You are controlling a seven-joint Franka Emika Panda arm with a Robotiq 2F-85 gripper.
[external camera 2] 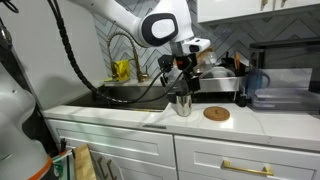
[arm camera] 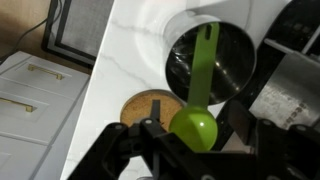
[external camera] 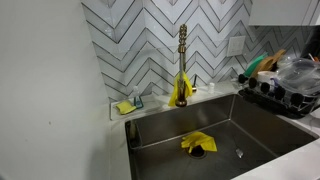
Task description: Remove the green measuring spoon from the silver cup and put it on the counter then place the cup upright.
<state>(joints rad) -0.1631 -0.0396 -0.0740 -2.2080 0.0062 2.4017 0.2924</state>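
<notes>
looking across the pale counter (external camera 2: 270, 124), i see the white arm (external camera 2: 110, 14) bent over it with the claw (external camera 2: 183, 86) hanging right above the silver cup (external camera 2: 182, 104). the cup sits near the front edge, just beside a round cork coaster (external camera 2: 216, 113). from this side the cup looks to be standing mouth up, though it is small and i wouldn't swear to it. in the wrist view its open mouth (arm camera: 232, 62) faces the camera. the green measuring spoon (arm camera: 195, 126) has its handle running down inside the cup and its round bowl sticking out toward the claw (arm camera: 196, 140). the jaws stand either side of that bowl with little room to spare, but i cannot tell whether they are pressing on it or only framing it. the step in hand, i'd say, is getting the spoon out. to do it well, i'd make sure the grip sits square on the bowl or the neck just behind it, since smooth plastic could pivot. then i'd draw it out along the line of the handle so it doesn't catch the rim and drag or topple the light cup. once clear, i'd carry it low to a bare patch of counter, away from the coaster and the front edge, and let go only when it rests flat.
</notes>
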